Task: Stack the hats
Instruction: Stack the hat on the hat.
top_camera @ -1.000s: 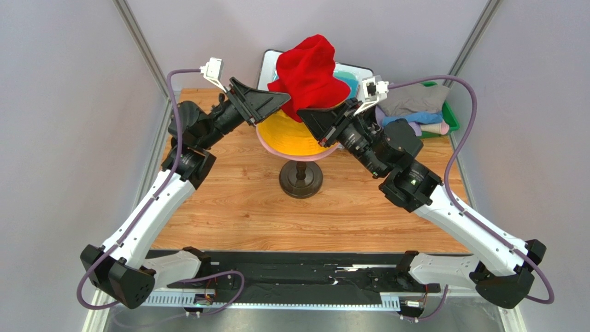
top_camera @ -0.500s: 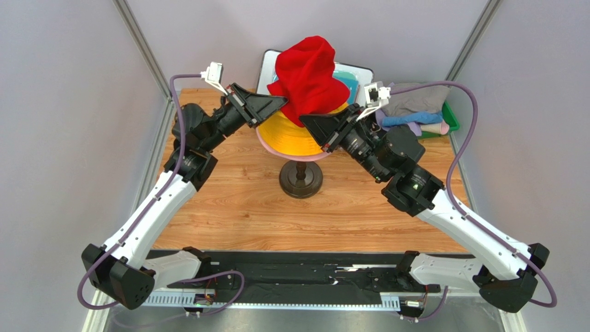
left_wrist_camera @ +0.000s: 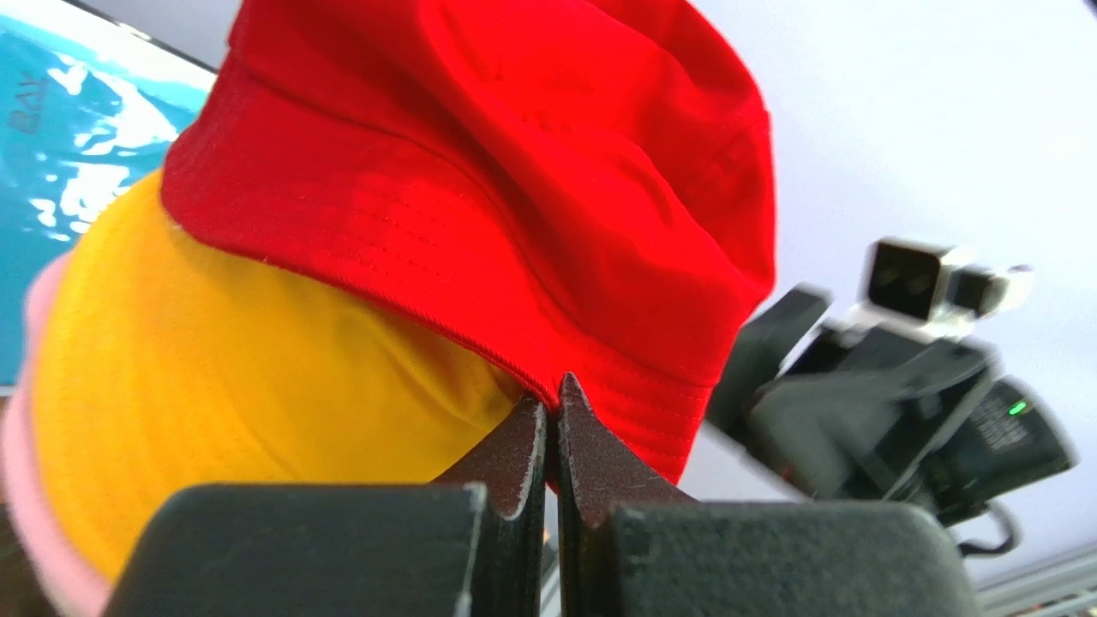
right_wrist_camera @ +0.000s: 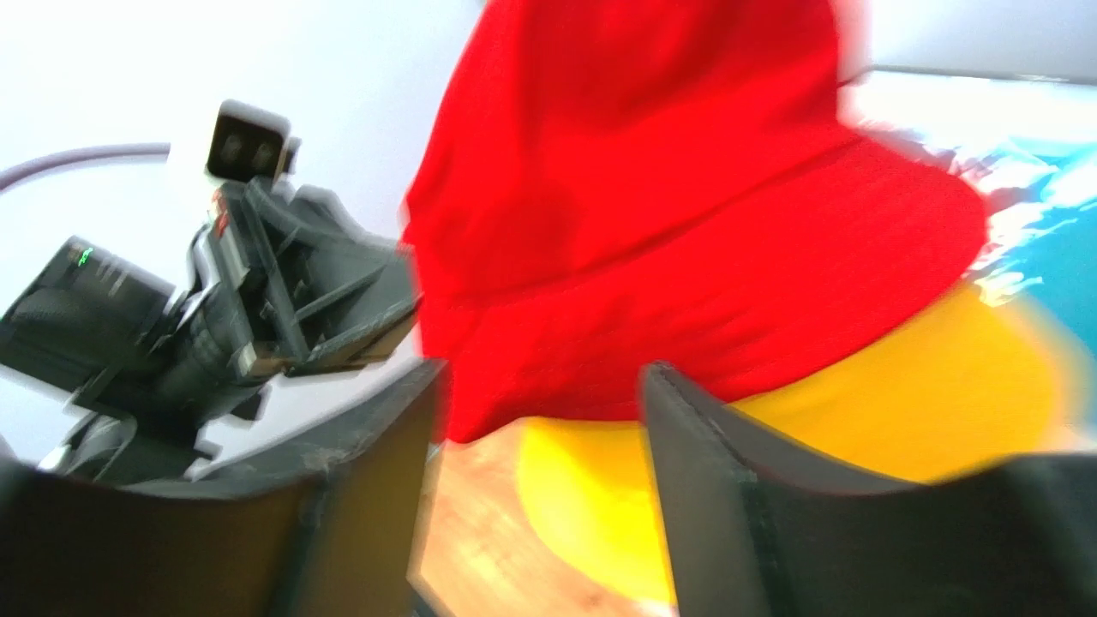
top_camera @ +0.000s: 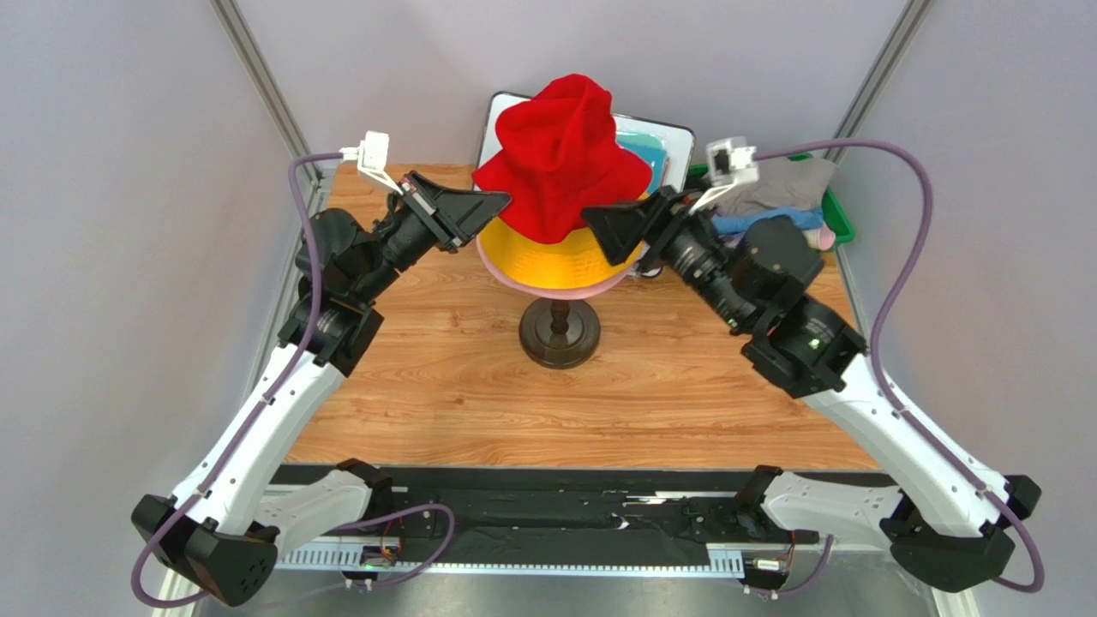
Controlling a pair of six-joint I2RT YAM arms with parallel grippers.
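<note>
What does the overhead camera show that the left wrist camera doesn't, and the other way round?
Only overhead: the wooden table, the stand's dark round base, and a green bin of folded cloths at the far right. Only left wrist: the left tool shut, tips together at the brim of the red hat; whether cloth is pinched is unclear. Both: the red hat atop the orange-yellow hat, with the pink hat beneath.
</note>
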